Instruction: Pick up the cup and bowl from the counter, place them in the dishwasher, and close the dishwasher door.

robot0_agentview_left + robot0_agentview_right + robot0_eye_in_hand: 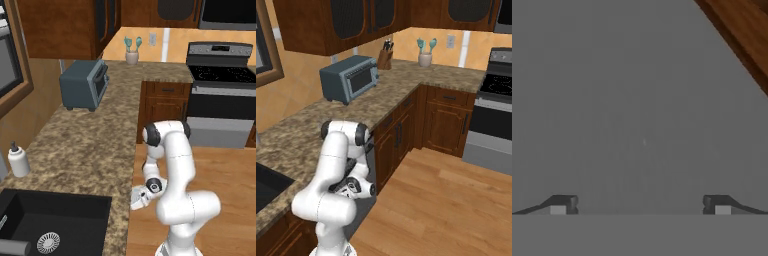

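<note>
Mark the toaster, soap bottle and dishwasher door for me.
toaster [84, 84], left base view, on its grey side panel.
soap bottle [18, 160], left base view, on its white body.
dishwasher door [627, 100], hand view, on the flat grey panel.

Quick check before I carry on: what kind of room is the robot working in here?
A home kitchen, rendered. It has a speckled granite counter over dark wooden cabinets, a black sink, a toaster oven and a black-and-steel stove at the far end.
</note>
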Controlling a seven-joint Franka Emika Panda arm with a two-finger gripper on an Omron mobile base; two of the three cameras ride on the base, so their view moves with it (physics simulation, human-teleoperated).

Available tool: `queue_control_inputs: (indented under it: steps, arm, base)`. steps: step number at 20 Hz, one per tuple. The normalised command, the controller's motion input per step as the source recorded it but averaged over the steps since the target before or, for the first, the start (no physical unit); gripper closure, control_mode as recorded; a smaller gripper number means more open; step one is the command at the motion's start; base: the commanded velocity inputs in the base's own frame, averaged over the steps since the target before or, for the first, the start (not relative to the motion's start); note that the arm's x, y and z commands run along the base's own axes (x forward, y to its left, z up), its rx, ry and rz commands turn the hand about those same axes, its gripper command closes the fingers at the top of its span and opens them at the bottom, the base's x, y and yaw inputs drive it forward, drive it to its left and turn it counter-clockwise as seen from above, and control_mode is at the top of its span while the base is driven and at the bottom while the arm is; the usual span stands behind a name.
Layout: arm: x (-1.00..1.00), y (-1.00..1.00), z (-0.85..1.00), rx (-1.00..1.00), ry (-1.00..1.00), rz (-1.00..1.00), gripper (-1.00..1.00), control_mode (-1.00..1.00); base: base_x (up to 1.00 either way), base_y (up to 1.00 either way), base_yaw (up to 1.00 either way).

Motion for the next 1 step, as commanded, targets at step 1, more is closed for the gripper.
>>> queue_control_inputs:
  steps: [1]
  arm:
    - [-0.16,-0.46,0.28,0.0,0.0,-0.04,-1.0,-1.0]
  base:
    - [0.0,0.0,0.0]
